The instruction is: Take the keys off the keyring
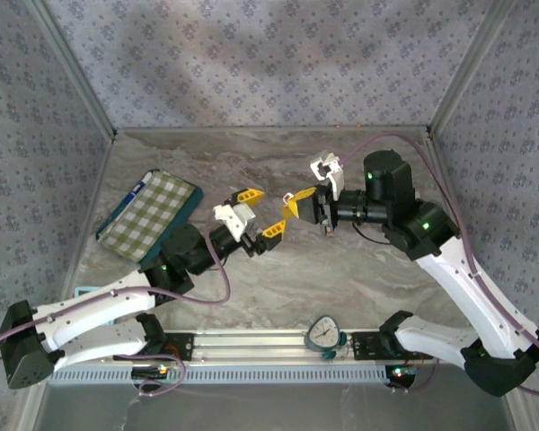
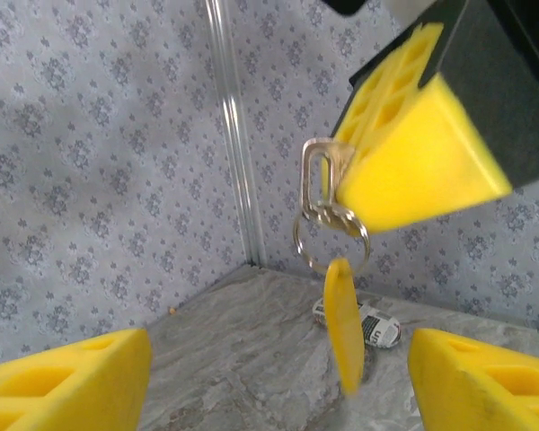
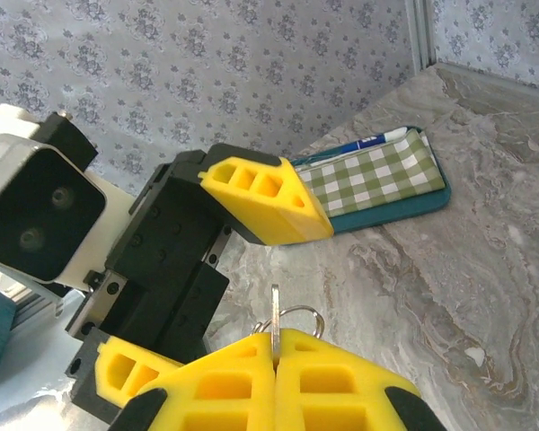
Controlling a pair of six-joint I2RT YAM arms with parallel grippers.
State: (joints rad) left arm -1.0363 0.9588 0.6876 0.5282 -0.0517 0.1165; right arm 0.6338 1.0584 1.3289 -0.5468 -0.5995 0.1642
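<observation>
Grey marbled tabletop (image 1: 278, 287) and flower-print walls (image 1: 251, 63) surround your arms. At frame centre your right gripper (image 1: 292, 205) is clamped on the keyring (image 2: 331, 215), with the yellow-headed key (image 2: 343, 337) dangling beneath it above the table. Your left gripper (image 1: 262, 214), just lower left, gapes wide, clear of the ring.

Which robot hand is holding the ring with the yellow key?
The right gripper: its yellow fingers are pinched shut on the keyring, the key dangling below. The left gripper faces it with fingers spread wide, holding nothing.
</observation>
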